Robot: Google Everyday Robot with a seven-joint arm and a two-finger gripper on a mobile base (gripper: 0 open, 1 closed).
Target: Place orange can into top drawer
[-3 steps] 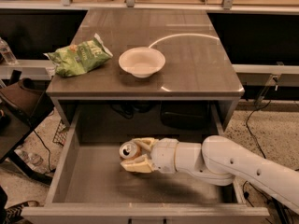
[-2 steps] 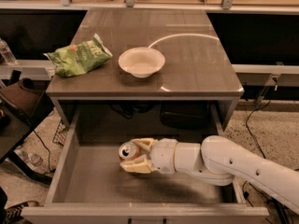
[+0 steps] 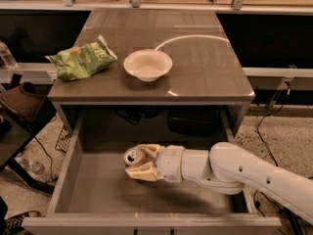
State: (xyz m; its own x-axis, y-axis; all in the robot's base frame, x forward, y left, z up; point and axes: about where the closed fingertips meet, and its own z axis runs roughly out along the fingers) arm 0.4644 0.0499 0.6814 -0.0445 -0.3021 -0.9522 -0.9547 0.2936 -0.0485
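Observation:
The top drawer (image 3: 98,192) is pulled open below the tabletop, its grey floor showing. My gripper (image 3: 135,160) reaches into it from the right on a white arm. It is opening around the orange can (image 3: 132,156), whose silver top with pull tab faces up and left. The can sits between the cream fingers (image 3: 142,173), low over the drawer floor near the middle; whether it touches the floor I cannot tell.
On the grey-brown tabletop (image 3: 205,67) lie a green crinkled chip bag (image 3: 82,59) at the left and a white bowl (image 3: 147,64) in the middle. Dark shelving and cables flank the table. A plastic bottle (image 3: 6,56) stands at far left.

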